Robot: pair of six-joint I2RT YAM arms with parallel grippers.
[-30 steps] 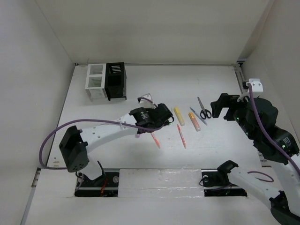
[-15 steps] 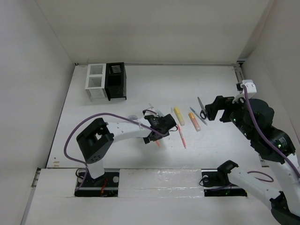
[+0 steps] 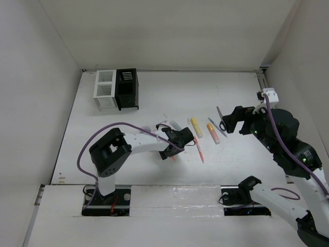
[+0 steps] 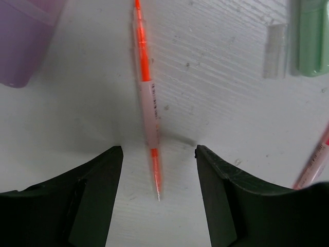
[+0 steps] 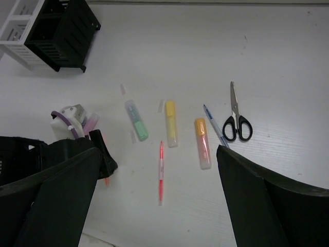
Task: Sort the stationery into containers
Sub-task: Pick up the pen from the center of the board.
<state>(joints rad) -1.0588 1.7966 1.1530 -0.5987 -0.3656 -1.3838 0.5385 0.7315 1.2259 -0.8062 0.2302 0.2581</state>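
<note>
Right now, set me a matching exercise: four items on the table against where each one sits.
Items:
1. scissors
2. orange pen
3. black box
4. green highlighter

Places:
A. joined to the white box
B. between the open fingers of the left end effector
C. right end of the row
D. just left of the yellow highlighter

Pairs: 1-C, 2-B, 3-A, 4-D.
</note>
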